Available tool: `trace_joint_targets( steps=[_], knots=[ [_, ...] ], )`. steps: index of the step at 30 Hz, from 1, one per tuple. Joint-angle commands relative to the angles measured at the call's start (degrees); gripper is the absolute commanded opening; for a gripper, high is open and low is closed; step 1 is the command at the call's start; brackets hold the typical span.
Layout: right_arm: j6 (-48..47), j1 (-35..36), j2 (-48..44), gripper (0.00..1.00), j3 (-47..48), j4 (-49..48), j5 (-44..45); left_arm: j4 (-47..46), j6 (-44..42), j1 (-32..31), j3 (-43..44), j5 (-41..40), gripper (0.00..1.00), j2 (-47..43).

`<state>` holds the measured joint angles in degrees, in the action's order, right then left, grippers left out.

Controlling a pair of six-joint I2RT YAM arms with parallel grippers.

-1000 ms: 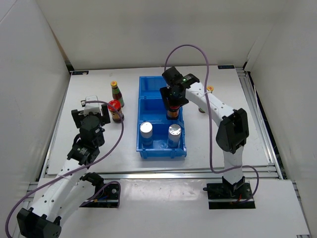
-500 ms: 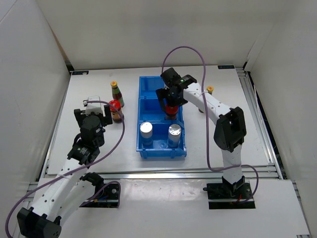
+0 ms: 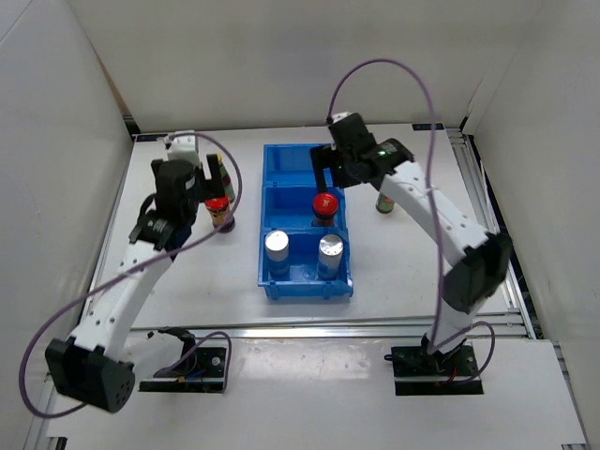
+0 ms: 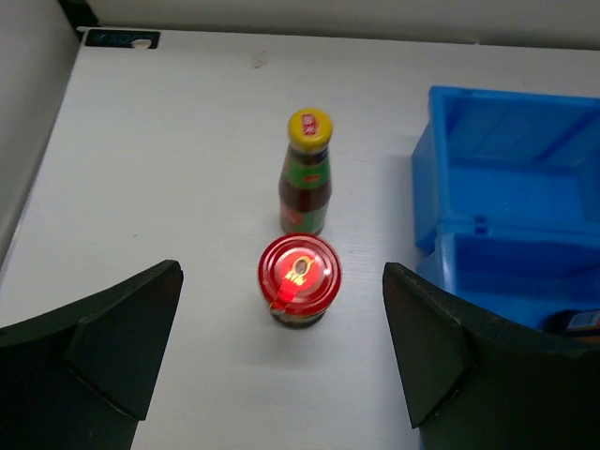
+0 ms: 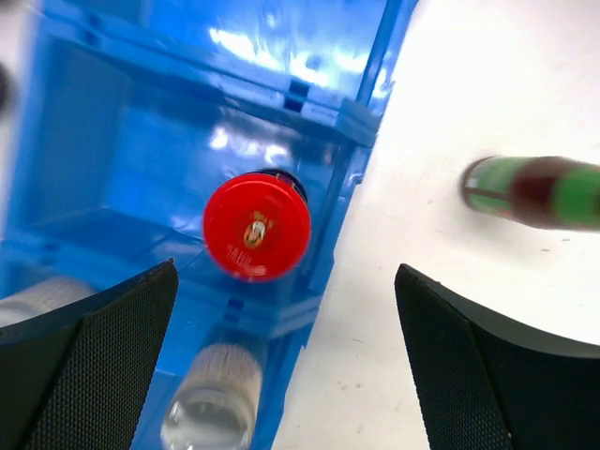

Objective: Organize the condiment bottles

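Right gripper gapes empty above the red-lidded jar in the blue bin; left gripper, equally wide and empty, hangs above the second jar.

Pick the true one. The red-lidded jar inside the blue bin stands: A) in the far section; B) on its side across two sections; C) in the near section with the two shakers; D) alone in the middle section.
D: the top view shows the jar upright and alone in the middle section of the blue bin, with both shakers in the section nearer the arms and nothing in the far one.
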<state>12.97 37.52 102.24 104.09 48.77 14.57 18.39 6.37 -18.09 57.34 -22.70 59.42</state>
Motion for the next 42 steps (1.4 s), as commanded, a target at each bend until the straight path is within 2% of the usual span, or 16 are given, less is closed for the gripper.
trace_joint_targets(
  steps=[1,7,13,25,29,30,35,42],
  knots=[
    [-0.49,-0.25,-8.45,1.00,-0.38,-2.73,0.64,5.51,3.99,1.56,7.15,8.02,1.00,7.35],
    [-1.55,-0.78,-16.09,1.00,-6.00,-0.17,-2.52,4.29,6.81,4.19,7.09,14.60,1.00,13.61],
    [-2.86,-0.78,-24.61,1.00,-13.29,0.36,-2.53,0.42,7.34,5.86,2.96,15.14,1.00,17.39],
    [-4.71,-0.78,-28.41,1.00,-15.15,1.94,-4.10,-1.87,7.87,8.07,3.39,14.61,0.98,25.92],
    [-4.71,-0.78,-27.88,1.00,-15.15,1.94,-4.64,-2.40,7.34,8.07,3.39,15.13,0.87,27.42],
    [-4.71,-0.78,-27.88,1.00,-14.54,1.94,-4.64,-2.40,7.34,8.59,3.39,15.14,0.80,28.03],
    [-4.71,-0.78,-26.83,1.00,-13.48,2.47,-5.16,-2.92,7.34,8.59,3.39,16.37,0.68,28.03],
    [-4.71,-0.78,-26.83,1.00,-13.48,2.99,-5.16,-1.53,6.29,8.59,5.58,16.37,0.31,24.26]
  ],
)
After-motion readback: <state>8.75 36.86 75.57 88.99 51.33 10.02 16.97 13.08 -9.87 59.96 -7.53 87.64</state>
